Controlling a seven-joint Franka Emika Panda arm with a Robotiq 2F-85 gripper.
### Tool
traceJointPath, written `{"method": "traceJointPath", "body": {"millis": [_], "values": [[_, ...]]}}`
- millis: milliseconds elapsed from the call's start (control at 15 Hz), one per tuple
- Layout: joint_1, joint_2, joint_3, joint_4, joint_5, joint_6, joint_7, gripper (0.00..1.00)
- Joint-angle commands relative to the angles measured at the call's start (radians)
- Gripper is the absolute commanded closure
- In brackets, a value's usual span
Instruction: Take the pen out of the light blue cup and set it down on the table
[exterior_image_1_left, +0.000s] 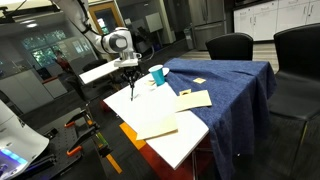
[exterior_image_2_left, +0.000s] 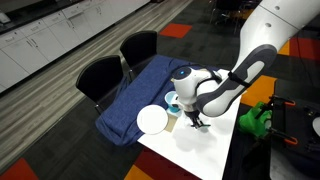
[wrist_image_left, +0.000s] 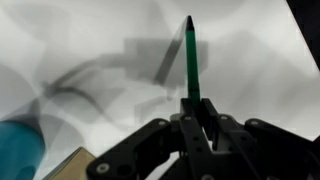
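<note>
**Item under handling.** The pen is a thin, dark green stick with a tapered tip. I judge it light, stiff and smooth-bodied, so it may pivot or slide if pinched loosely.

**Hold.** The gripper is clamped on one end of the pen, and the rest of the shaft projects beyond the fingertips. An end hold is adequate for so light an item. A pinch nearer mid-length would resist swinging better.

**Location.** The pen is out of the light blue cup, beside it and apart, hanging tip-down over the bare white top of the table. I cannot tell whether the tip touches the surface.

**Containers.** The cup stands upright just beside the edge of the dark blue cloth. Nothing projects above its rim, and its interior is partly visible. A tan paper sheet lies on the side of the cup away from the gripper.
</note>
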Motion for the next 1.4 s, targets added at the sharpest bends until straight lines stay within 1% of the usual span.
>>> {"method": "traceJointPath", "body": {"millis": [0,133,200,333,533,800,1000,1333], "values": [[0.022,0.029,-0.020,0.033,-0.033,0.002,0.046,0.60],[0.018,0.034,-0.018,0.036,-0.035,0.007,0.056,0.46],[0.016,0.034,-0.016,0.036,-0.033,0.007,0.056,0.38],[0.012,0.024,-0.013,0.029,-0.031,0.019,0.056,0.24],[0.007,0.000,-0.010,0.018,-0.028,0.038,0.056,0.01],[-0.006,-0.043,-0.001,-0.001,-0.013,0.075,0.062,0.00],[-0.025,-0.104,0.010,-0.033,0.006,0.108,0.068,0.00],[-0.066,-0.252,0.038,-0.109,0.072,0.107,0.043,0.00]]}}
